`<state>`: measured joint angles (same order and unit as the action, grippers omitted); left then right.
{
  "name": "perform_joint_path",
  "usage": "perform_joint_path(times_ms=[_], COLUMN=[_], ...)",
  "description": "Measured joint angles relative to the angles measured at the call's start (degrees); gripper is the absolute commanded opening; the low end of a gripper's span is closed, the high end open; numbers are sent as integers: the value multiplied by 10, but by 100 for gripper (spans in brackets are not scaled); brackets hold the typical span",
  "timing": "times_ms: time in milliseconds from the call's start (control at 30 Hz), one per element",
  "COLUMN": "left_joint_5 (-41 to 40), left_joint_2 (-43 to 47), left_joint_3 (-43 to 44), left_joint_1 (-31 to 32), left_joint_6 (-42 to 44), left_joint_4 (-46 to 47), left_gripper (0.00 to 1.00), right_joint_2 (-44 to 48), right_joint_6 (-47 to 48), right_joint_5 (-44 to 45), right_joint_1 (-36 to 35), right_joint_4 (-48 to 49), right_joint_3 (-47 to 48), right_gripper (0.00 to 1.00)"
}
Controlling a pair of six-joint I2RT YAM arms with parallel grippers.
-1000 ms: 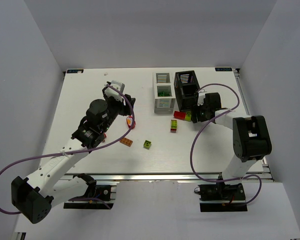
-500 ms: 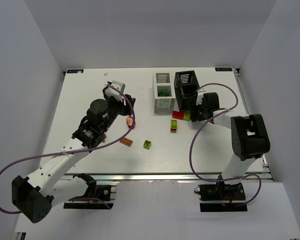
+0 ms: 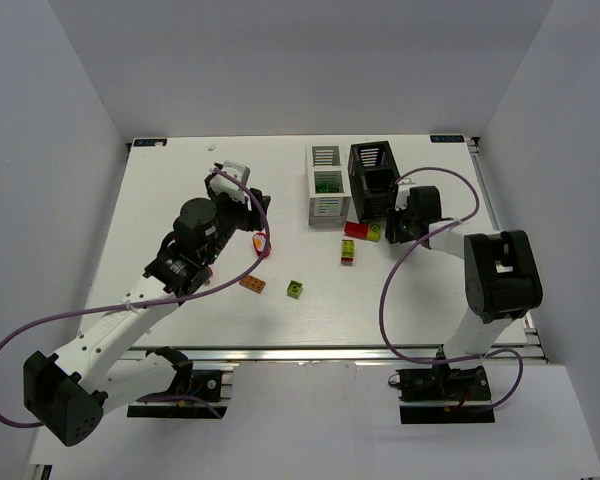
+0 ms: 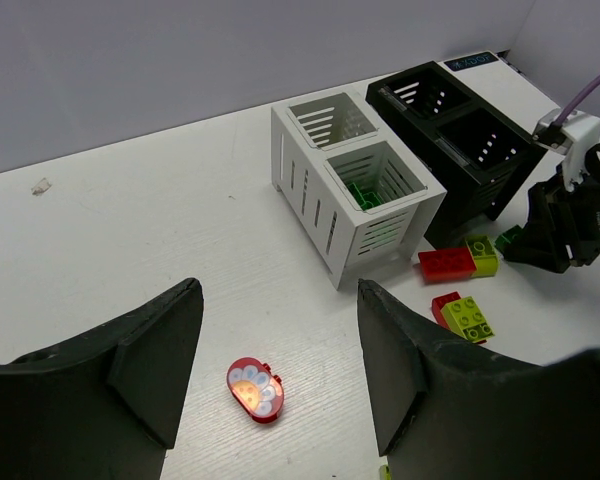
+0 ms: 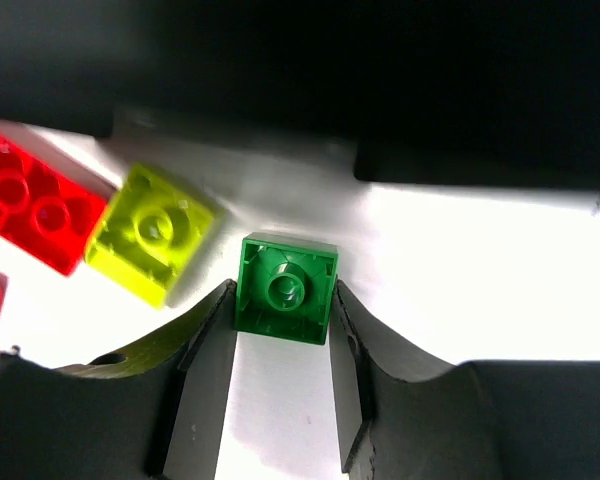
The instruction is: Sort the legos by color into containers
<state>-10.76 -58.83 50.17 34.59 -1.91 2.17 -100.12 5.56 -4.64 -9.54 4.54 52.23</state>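
- Status: pick-up of one green brick (image 5: 285, 288) under way. Sort looks part done, w/ several bricks loose on table (image 3: 160, 180).
- right pincer (image 5: 283, 300): low at foot of black box (image 3: 372, 172). Jaws have drawn in over the last sec and now press both flanks of the green brick. Clenched on it, going by wrist view.
- green brick: btwn those jaws, close under black box wall. Appears to sit on table, not lifted.
- Change, meaning: grip only just made, so next step is prob. lift and carry. No brick has changed box over this sec.
- white box (image 4: 310, 205): two compts. Near one holds green pieces (image 4: 360, 192); nothing seen in far one. Likely destination for the gripped brick, same colour.
- black box: just right of white box in top view; contents not visible.
- red brick (image 5: 30, 205) and yellow-green brick (image 5: 150, 235): touching each other, just beside the gripped brick. Close enough to get nudged on the lift (a guess).
- red-and-lime stack (image 3: 349, 252): nearer the arms than that pair, apart from it.
- orange brick (image 3: 252, 284), lime brick (image 3: 296, 289): mid table, well apart from boxes.
- left pincer (image 4: 278, 300): released, jaws wide, nothing btwn them. Hangs over small red rounded piece (image 4: 252, 388). No shift vs. a sec ago; idle for now.
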Motion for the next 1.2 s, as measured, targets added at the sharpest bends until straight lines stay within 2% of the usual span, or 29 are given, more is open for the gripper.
perform_joint_path(times_ms=[100,267,400,533,800,1100,1200], left_joint_5=[0,0,0,0,0,-4,-4], left_joint_2=[0,0,0,0,0,0,0], left_joint_3=[0,0,0,0,0,-1,-1], left_joint_1=[0,0,0,0,0,0,0], left_joint_6=[0,0,0,0,0,0,0], left_joint_4=[0,0,0,0,0,0,0], left_gripper=[73,73,73,73,73,73,73], right_joint_2=[38,127,188,205,125,-17,-47], right_joint_6=[16,66,125,163,163,132,124], right_joint_5=[-1,-23,-100,-169,-217,-185,-166], right_joint_1=[9,14,13,3,-68,-148,-151], right_joint_4=[-12,-73,-144,-189,-197,-200,-201], right_joint_3=[-25,-40,-31,7,172,316,343], right_gripper=[0,0,0,0,0,12,19])
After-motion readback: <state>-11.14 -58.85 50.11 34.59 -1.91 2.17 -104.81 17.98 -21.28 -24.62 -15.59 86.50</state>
